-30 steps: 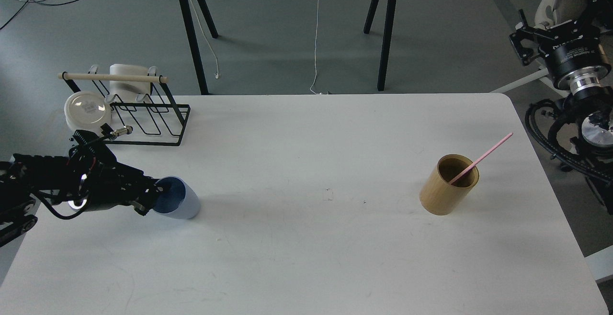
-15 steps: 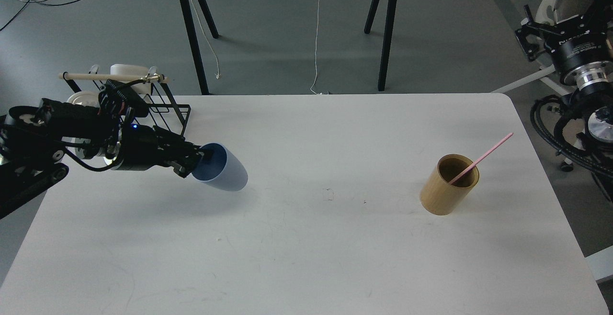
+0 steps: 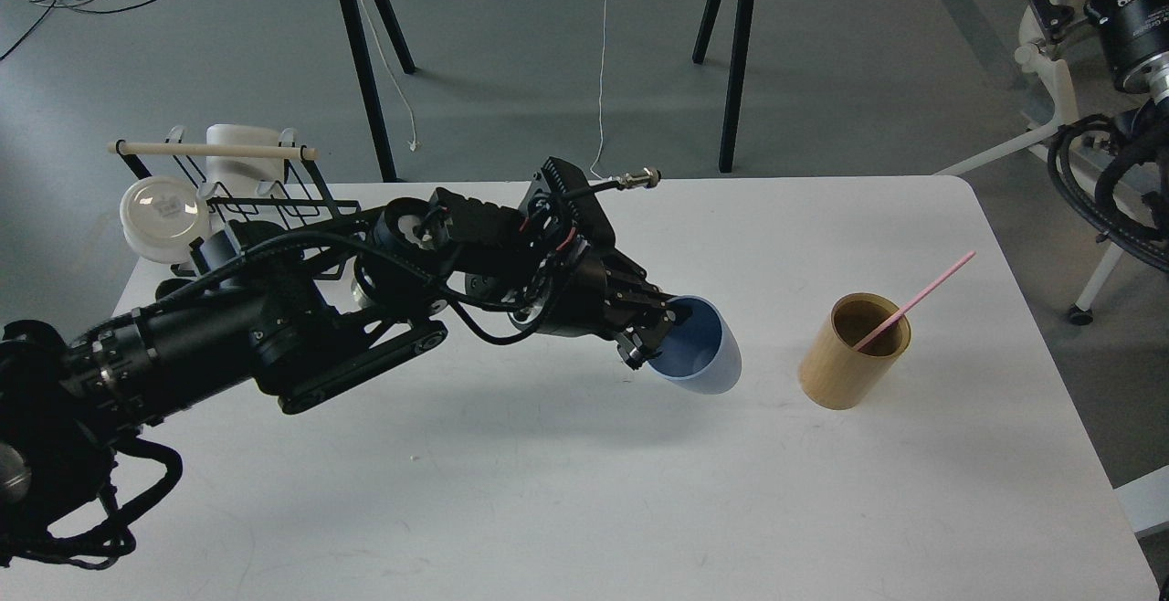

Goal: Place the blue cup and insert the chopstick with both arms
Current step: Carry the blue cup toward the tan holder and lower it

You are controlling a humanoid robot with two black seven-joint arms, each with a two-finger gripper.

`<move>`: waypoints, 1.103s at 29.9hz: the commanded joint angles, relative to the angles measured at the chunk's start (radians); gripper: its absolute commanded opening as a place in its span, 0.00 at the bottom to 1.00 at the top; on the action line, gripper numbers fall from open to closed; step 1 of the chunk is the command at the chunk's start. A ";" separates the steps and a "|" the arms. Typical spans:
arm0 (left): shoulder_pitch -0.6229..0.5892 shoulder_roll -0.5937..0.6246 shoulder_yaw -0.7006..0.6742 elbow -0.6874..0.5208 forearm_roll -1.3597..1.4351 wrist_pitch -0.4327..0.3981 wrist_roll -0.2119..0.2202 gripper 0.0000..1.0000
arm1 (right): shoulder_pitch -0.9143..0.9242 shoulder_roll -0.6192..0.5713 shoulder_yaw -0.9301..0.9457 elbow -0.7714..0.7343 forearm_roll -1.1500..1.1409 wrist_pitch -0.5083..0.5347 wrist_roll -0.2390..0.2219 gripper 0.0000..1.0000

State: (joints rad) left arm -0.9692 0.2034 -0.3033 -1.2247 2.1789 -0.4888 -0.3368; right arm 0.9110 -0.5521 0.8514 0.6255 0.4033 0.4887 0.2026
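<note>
Left gripper (image 3: 659, 334), jaws clamped on cup (image 3: 696, 360) rim, has swung it from bench's left to beside holder (image 3: 854, 352); placement imminent.

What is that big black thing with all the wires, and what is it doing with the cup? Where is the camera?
The camera sits in a robot's head and looks down at a white table, so you see what the robot sees. The big black thing is its left arm, reaching in from the left. At the arm's tip is a claw, the left claw, which pinches the rim of a blue cup. The cup is tilted with its open mouth facing the claw. Next to it a tan tube stands on the table with a pink chopstick leaning out of it. At the back left is a wire rack with white dishes. The other arm shows at the top right, beside the table; I cannot make out its claw.
</note>
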 commanded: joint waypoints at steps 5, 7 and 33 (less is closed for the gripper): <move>0.078 -0.029 0.073 0.034 0.003 0.000 0.027 0.04 | 0.011 -0.034 0.000 0.002 0.000 0.000 -0.002 0.99; 0.089 -0.029 0.073 0.042 0.003 0.000 0.030 0.05 | 0.011 -0.032 0.000 0.002 0.000 0.000 -0.002 0.99; 0.087 0.019 0.072 0.039 0.003 0.000 0.028 0.10 | 0.000 -0.031 -0.003 0.002 0.000 0.000 0.000 0.99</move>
State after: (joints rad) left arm -0.8842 0.2224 -0.2329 -1.1855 2.1817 -0.4888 -0.3087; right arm 0.9113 -0.5829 0.8468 0.6275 0.4034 0.4887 0.2025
